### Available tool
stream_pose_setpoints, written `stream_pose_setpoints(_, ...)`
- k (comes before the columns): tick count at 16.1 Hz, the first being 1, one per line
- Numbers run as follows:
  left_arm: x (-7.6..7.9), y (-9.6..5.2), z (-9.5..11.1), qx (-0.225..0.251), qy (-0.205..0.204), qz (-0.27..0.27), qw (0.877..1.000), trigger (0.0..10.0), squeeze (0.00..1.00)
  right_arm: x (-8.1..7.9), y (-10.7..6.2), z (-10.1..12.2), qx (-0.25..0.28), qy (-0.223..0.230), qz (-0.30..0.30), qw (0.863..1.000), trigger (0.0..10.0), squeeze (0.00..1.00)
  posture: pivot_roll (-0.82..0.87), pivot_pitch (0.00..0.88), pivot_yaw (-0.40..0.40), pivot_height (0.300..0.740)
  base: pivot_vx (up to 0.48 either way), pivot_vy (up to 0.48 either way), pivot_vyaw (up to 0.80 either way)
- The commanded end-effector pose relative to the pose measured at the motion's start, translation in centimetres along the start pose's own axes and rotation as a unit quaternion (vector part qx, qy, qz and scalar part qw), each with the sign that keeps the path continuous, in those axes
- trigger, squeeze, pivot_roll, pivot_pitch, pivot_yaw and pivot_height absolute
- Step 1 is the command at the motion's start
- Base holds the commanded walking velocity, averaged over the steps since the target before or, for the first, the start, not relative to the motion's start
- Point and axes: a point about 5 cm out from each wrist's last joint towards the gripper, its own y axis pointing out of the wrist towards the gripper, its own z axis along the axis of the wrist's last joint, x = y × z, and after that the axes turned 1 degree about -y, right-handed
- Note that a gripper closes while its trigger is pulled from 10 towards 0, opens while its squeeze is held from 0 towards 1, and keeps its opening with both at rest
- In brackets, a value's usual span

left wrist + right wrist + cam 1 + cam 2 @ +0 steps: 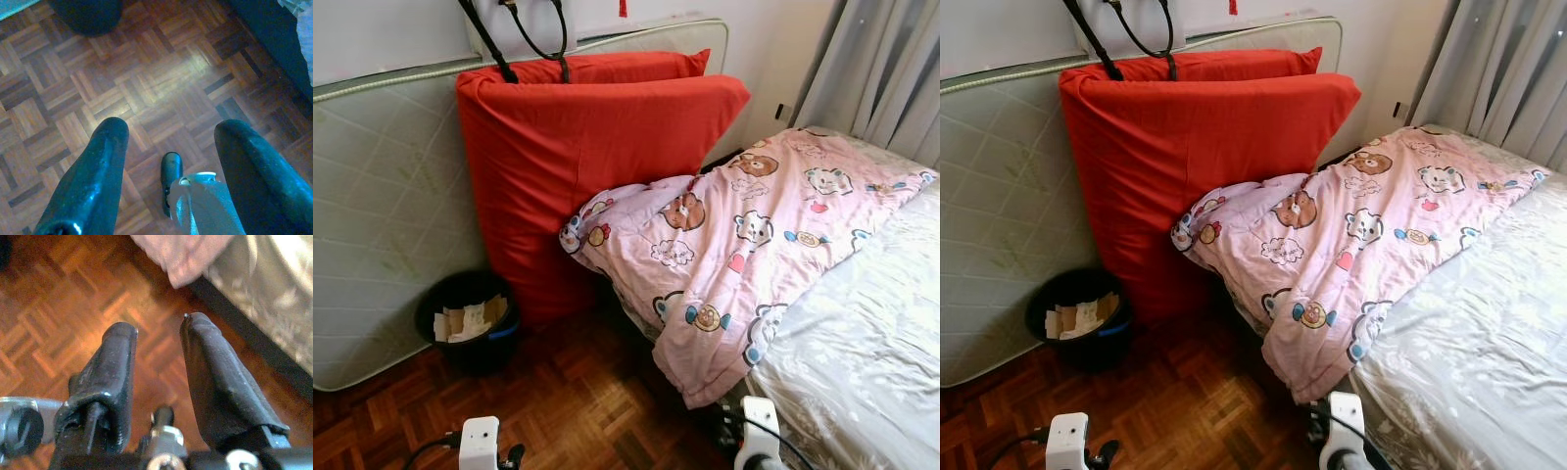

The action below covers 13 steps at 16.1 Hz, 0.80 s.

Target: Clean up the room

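The left gripper (168,139) hangs spread and empty above the parquet floor (146,88); the right gripper (159,335) is likewise parted, holding nothing, near the bed's edge. A pink quilt (744,245) with cartoon bears lies crumpled across the bed (862,343), one corner drooping over the side toward the floor. A red mattress (578,166) leans upright just beside the bed's head, against a pale mattress (382,215) at the wall. A black bin (470,318) with paper scraps stands at their foot.
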Motion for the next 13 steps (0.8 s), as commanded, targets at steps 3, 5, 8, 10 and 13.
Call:
stream_pose_setpoints(3,-0.1,0.0,-0.5,-0.029,0.011,-0.001,1.0,10.0,0.0,0.7,-0.6,-2.3,-0.039,0.031,-0.022,0.999,10.0,0.0,0.06,0.0,-0.043,0.74,0.0,0.0,0.0)
stream_pose_setpoints(5,-0.2,0.0,-0.6,-0.033,0.014,0.0,0.999,10.0,0.0,1.2,-0.9,-3.0,-0.046,0.042,-0.031,0.998,10.0,0.0,0.05,0.0,-0.037,0.74,0.0,0.0,0.0)
stream_pose_setpoints(8,-0.2,0.0,-0.6,-0.035,0.014,0.0,0.999,10.0,0.0,1.6,-1.0,-3.3,-0.049,0.045,-0.036,0.997,10.0,0.0,0.05,0.0,-0.037,0.74,0.0,0.0,0.0)
stream_pose_setpoints(10,-0.2,0.0,-0.6,-0.036,0.014,0.0,0.999,10.0,0.0,2.0,-1.2,-3.5,-0.052,0.049,-0.04,0.997,10.0,0.0,0.05,0.0,-0.035,0.74,0.0,0.0,0.0)
stream_pose_setpoints(13,-0.1,0.1,-0.6,-0.042,0.023,-0.002,0.999,10.0,0.0,3.6,-1.8,-4.2,-0.06,0.062,-0.058,0.995,10.0,0.0,0.04,0.0,-0.029,0.74,0.0,0.0,0.0)
